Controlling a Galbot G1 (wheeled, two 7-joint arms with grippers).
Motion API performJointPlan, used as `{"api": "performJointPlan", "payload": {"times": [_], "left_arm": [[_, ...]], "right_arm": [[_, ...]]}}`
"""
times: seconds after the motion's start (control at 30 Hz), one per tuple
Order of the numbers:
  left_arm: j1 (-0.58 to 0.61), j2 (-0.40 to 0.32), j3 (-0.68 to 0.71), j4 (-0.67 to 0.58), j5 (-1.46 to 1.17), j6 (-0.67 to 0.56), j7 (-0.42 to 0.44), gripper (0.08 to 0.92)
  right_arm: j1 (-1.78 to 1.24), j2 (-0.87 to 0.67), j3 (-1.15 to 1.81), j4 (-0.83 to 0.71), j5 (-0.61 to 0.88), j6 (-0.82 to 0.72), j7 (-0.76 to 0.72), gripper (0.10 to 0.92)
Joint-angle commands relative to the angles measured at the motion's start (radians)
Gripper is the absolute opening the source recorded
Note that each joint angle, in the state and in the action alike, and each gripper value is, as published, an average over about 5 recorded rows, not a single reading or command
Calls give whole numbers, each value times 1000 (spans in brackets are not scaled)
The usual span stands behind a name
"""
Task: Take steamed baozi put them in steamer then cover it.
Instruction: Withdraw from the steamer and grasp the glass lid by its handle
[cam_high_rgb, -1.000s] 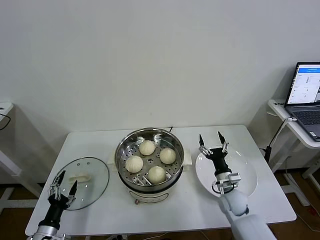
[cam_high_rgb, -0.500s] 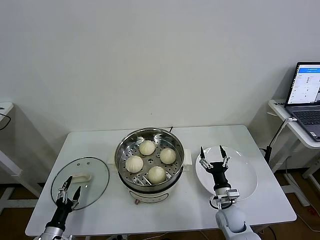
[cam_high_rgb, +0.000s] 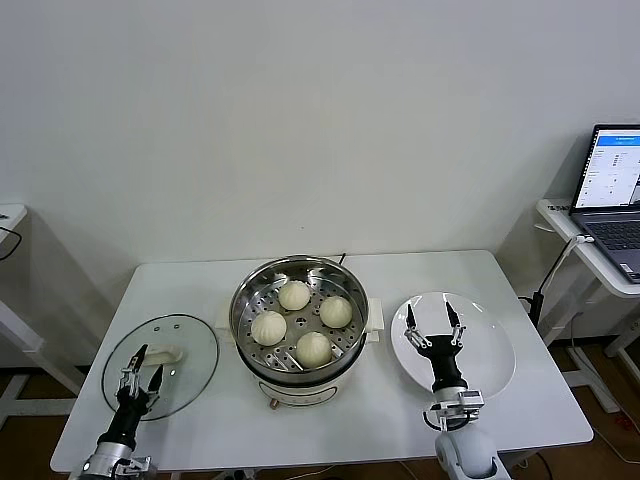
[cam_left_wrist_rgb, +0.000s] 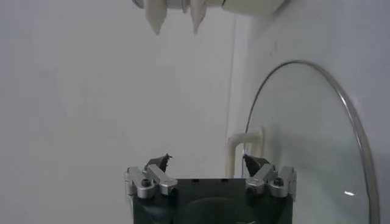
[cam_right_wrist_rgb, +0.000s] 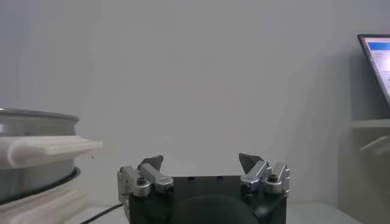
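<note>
Left end effector (cam_high_rgb: 141, 371): held open over the near edge of the glass cover (cam_high_rgb: 160, 365), nothing gripped.
Cover: laid flat on the desk (cam_high_rgb: 200, 278), left of the steamer (cam_high_rgb: 298, 322).
Steamer: uncovered at the desk's middle; four steamed baozi (cam_high_rgb: 301, 321) are seated on its tray.
Right end effector (cam_high_rgb: 432, 323): held open above the white plate (cam_high_rgb: 488, 350), nothing gripped.
Laptop (cam_high_rgb: 609, 196): seen on a side table at far right.

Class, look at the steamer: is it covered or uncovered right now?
Uncovered. The steamer shows four baozi inside; the glass cover lies flat on the table beside it.
</note>
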Motion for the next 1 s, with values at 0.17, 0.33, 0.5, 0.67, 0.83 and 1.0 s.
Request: {"api": "performJointPlan", "payload": {"times": [0.17,0.33,0.5,0.67,0.83,1.0], "left_arm": [[-95,-3,-2,74,-2,8,-8,823],[-118,-2,3,93,-1,11,-8,823],[-142,2,9,118,0,17,-6,823],[-161,5,13,143,0,25,-6,823],[-164,3,15,136,-5,40,3,823],[-167,2,20,131,-5,63,20,823]], "right_arm": [[-23,12,11,-5,-22,11,-12,823],[-30,14,13,-8,-31,17,-17,823],[-37,16,19,-7,-37,22,-19,823],[-41,15,25,-5,-40,24,-19,823],[-42,16,27,-8,-43,26,-19,823],[-43,20,29,-8,-49,29,-19,823]]}}
